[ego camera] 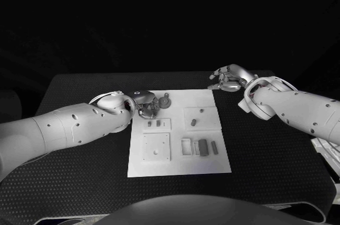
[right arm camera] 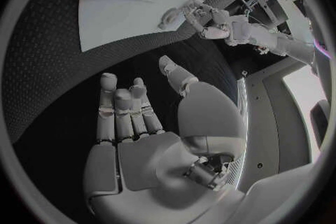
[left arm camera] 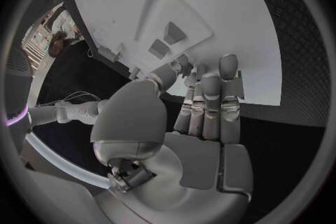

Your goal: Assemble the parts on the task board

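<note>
From the head camera, the white task board point(ego camera: 177, 161) lies in the middle of the black tabletop point(ego camera: 276, 151). Small grey parts point(ego camera: 203, 147) sit in a row on its right side, two more point(ego camera: 194, 121) sit on a raised square above them, and two point(ego camera: 154, 123) rest near its left edge. The left robot hand point(ego camera: 151, 106) hangs over the board's far left corner, fingers curled downward; whether it holds anything I cannot tell. The right robot hand point(ego camera: 228, 79) hovers beyond the board's far right corner, over bare tabletop.

In the left wrist view, the left robot hand's fingers point(left arm camera: 210, 101) lie side by side at the board's edge point(left arm camera: 266, 75), hiding what lies under them.

In the right wrist view, the right robot hand point(right arm camera: 140, 123) is spread and empty above the tabletop, apart from the board point(right arm camera: 119, 17).
</note>
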Available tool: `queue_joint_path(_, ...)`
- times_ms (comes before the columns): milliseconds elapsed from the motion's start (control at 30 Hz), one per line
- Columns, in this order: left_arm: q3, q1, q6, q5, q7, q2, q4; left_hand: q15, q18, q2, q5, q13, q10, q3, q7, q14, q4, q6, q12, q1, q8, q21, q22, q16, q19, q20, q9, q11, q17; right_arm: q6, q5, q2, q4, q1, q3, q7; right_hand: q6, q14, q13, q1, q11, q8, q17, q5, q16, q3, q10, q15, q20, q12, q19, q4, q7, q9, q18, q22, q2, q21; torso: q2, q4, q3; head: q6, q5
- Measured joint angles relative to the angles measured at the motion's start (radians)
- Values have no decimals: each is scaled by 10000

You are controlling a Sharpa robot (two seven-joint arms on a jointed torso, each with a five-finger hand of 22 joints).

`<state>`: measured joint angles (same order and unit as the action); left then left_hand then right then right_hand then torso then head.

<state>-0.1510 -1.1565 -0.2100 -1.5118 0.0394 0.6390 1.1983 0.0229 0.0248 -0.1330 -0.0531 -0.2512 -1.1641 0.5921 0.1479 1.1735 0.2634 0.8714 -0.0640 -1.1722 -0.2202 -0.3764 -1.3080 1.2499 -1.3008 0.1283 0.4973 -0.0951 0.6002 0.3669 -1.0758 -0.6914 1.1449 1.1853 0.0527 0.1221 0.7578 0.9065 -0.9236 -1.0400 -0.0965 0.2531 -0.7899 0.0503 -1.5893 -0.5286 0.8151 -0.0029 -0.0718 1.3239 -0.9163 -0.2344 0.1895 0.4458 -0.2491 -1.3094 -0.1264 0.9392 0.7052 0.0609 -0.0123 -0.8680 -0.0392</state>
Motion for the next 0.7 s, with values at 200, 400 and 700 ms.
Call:
queue_joint_path(200,10,2,-98,17,-21,142,-49,-2,6,-158,0,-9,48,-54,-23,-3,3,-65,0,27,0,0,1,0,34,-34,-11,21,-22,0,0,-5,-6,0,-2,0,1,-1,10,0,0,38,0,0,0,-30,0,0,0,0,0,-30,-2,0,-43,0,0,0,-1,0,1,27,-12)
queue_joint_path(400,12,2,-122,33,-35,235,-84,-36,35,-263,0,-8,119,-82,-61,-37,29,-134,0,26,0,0,2,0,56,-56,-14,22,-34,0,0,-14,-19,0,-1,2,1,-31,20,0,38,43,10,0,0,-30,-38,-14,0,0,0,-30,-3,1,-46,0,0,-40,-2,0,4,39,-17)
queue_joint_path(700,43,4,-369,150,-53,488,-284,-58,67,-296,0,-23,191,-98,-37,-80,-6,-165,-36,-22,-33,13,3,-5,62,-134,-13,5,-73,-39,-33,-34,-149,-1,1,3,-104,-228,634,0,3,43,484,0,750,-185,-253,-75,-215,-757,398,-186,0,-19,-65,44,0,-552,-2,0,4,80,-21)
